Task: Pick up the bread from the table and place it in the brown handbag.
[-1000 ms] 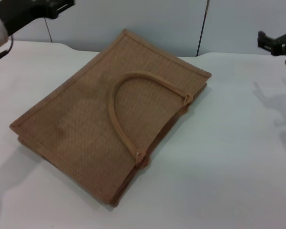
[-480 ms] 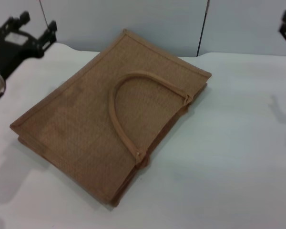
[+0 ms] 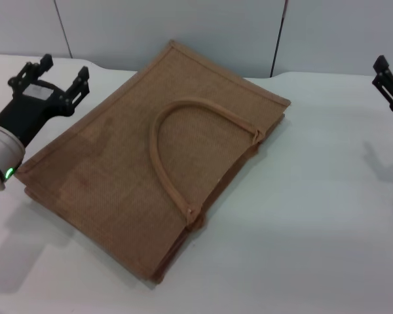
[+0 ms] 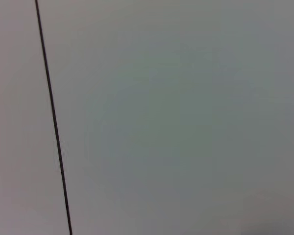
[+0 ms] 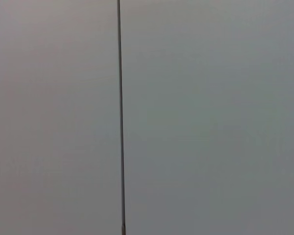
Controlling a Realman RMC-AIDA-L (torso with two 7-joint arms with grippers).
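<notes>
Head view: the left claw [image 3: 57, 73] is being brought down over the near-left corner of the brown handbag [image 3: 150, 163], having been higher and farther toward the wall half a second ago and mostly out of the picture a second ago. Its fingers are being held wide apart, with nothing between them. The right claw [image 3: 388, 84] is being shown only at the picture's right edge, lower in the picture than half a second ago; too little of it is in view to tell whether it is wide or narrow. The handbag is lying flat on the white desk [image 3: 314, 216], just below and to the right of the left claw, with its handle [image 3: 177, 150] curved across its upper face and its mouth turned toward the right claw. No bread is being shown anywhere on the desk, and whether it is lying inside the flat bag cannot be told. The left arm being lowered would fit a reach being started as well as a settling after a bag already filled.

Left wrist view: only a plain grey wall panel [image 4: 176, 117] with one dark seam is being shown; no claw, bag or bread.

Right wrist view: the same kind of panel [image 5: 210, 117] and seam is being shown, nothing of the task's things.
</notes>
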